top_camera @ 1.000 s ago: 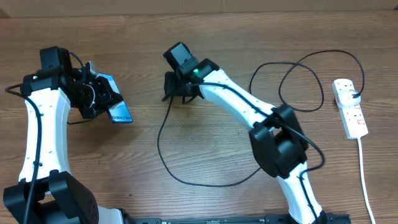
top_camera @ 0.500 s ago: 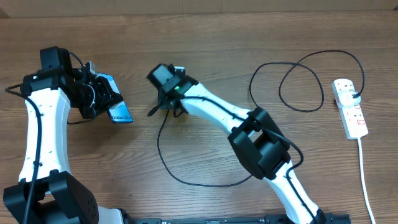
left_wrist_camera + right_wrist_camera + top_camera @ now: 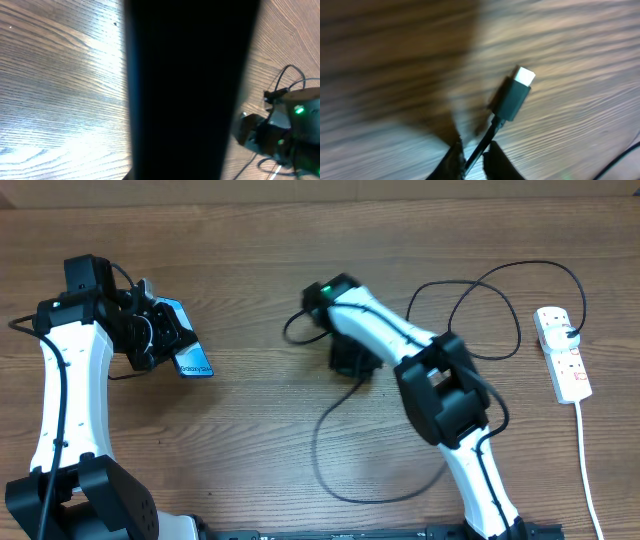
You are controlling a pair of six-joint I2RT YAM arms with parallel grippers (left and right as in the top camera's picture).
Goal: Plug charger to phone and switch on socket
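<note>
My left gripper (image 3: pixel 160 338) is shut on the phone (image 3: pixel 192 352) and holds it tilted at the left, its light blue screen showing. In the left wrist view the phone (image 3: pixel 190 90) is a dark slab that hides the fingers. My right gripper (image 3: pixel 350 358) is at the table's middle, slightly open around the charger cable (image 3: pixel 322 442). In the right wrist view the fingers (image 3: pixel 475 150) stand slightly apart around the cable just behind the black connector (image 3: pixel 512 97), whose metal tip points up and away over the wood. The white socket (image 3: pixel 562 352) lies at the far right.
The black cable loops over the table in front of the right arm and in curves (image 3: pixel 480 320) toward the socket. The socket's white cord (image 3: pixel 585 465) runs toward the front edge. The right arm shows in the left wrist view (image 3: pixel 287 127).
My right gripper has swung from near the phone back to the right, toward the table's middle, taking the cable end with it; the front loop shifted right. The left arm has not moved.
</note>
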